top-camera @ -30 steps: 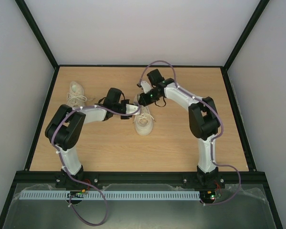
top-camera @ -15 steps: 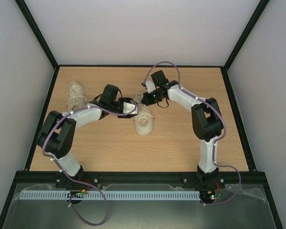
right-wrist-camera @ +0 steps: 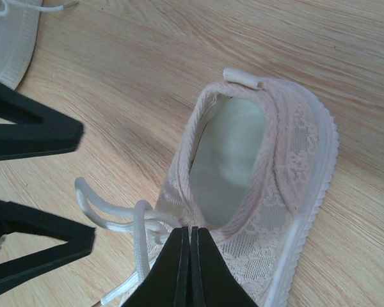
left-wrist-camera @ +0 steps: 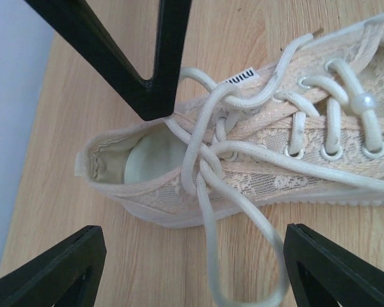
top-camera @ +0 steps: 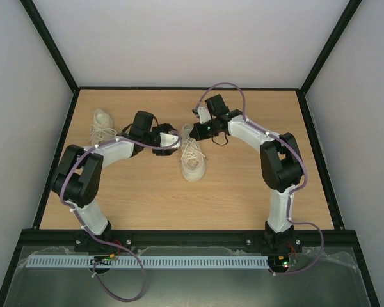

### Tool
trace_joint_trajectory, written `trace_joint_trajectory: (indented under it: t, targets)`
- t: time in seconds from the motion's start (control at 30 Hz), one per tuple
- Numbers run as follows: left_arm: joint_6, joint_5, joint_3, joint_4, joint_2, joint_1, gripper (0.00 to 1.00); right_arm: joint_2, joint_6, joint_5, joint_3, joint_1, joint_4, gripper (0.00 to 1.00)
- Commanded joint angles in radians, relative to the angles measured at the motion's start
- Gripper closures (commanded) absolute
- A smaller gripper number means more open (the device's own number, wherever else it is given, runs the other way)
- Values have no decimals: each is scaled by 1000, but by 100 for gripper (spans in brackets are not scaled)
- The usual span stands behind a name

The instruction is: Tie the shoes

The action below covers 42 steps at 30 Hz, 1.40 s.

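Little of the job is finished. On the middle shoe the laces are crossed once into a slack first hitch above the top eyelets. A loose loop trails off over the wood, and no bow is formed or drawn snug. The other shoe, near the far left corner of the surface, shows splayed laces and looks untied, though the overhead view is too small to be sure. So tightening, looping and bowing are left on both.

The worked shoe lies about mid-width, slightly toward the far edge, heel to the far edge and toe to the near one. It is cream lace-patterned fabric with a pale sole, metal eyelets, a small pearl bead on one lace and an open collar.

The left tool hangs spread wide over the knot, gripping nothing. The right tool is pressed together at the collar and seems to be nipping a strand of lace.
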Motion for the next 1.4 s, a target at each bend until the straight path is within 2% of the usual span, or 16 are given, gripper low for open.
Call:
trace_joint_trajectory:
  t: [0.0,0.13,0.23,0.3,0.37,0.5,0.67,0.9,1.37]
  targets:
    - [133,-8,56,-48,66,3,18,-34,10,-27,-16,-2,-3,99]
    - [229,37,81,-193,79,-5,7,-38,8,-18,-19,-2,-3,99]
    - [191,17,75,-152,94,-21,6,-35,9,-22,-20,-2,2,99]
    - [182,10,71,-137,100,-23,11,-37,9,-23,-22,-2,4,99]
    - [166,1,70,-116,104,-24,25,-37,8,-20,-21,-2,3,99]
    - [141,8,68,-89,99,-24,61,-41,4,-11,-24,-2,2,99]
    - [138,26,53,-82,82,-25,97,-51,12,29,-33,-8,1,99]
    - [151,19,19,-74,75,-23,98,-123,43,50,-119,-56,36,99]
    - [222,-40,2,-40,110,13,98,-128,62,54,-223,-95,26,99]
